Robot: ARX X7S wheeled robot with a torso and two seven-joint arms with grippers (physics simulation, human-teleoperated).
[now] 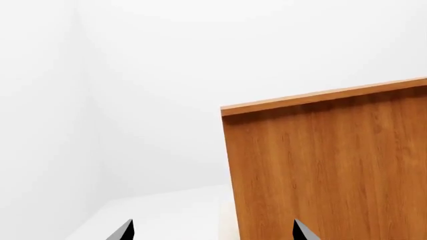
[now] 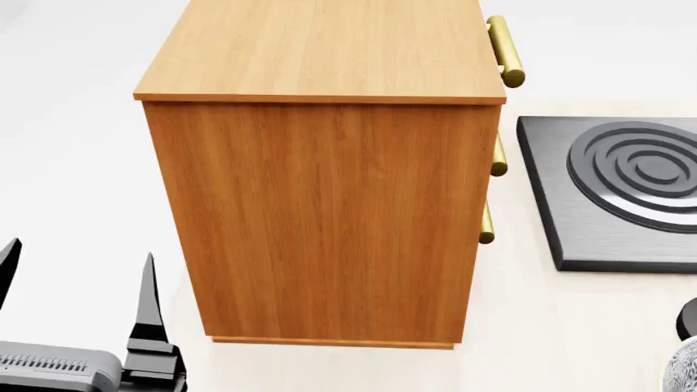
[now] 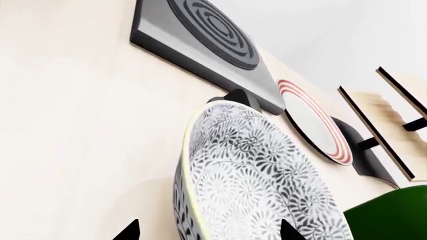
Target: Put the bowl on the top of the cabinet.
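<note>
The orange-brown cabinet [image 2: 326, 204] stands in the middle of the head view, with its flat top [image 2: 326, 49] bare and brass handles [image 2: 504, 49] on its right face. Its side [image 1: 327, 165] also fills part of the left wrist view. My left gripper [image 2: 77, 286] is open and empty, low beside the cabinet's left side. The bowl [image 3: 260, 185], white with a dense grey leaf pattern, sits on the pale counter and shows as a sliver [image 2: 684, 371] at the head view's bottom right corner. My right gripper [image 3: 207, 232] is open, its fingertips straddling the bowl's rim, one outside and one inside.
A black hob slab with ring grooves [image 2: 621, 188] lies right of the cabinet. Beyond the bowl a red-rimmed white plate [image 3: 313, 120] lies flat beside a pale wooden rack [image 3: 387, 115]. A green object [image 3: 393, 215] is close beside the bowl. White walls lie behind.
</note>
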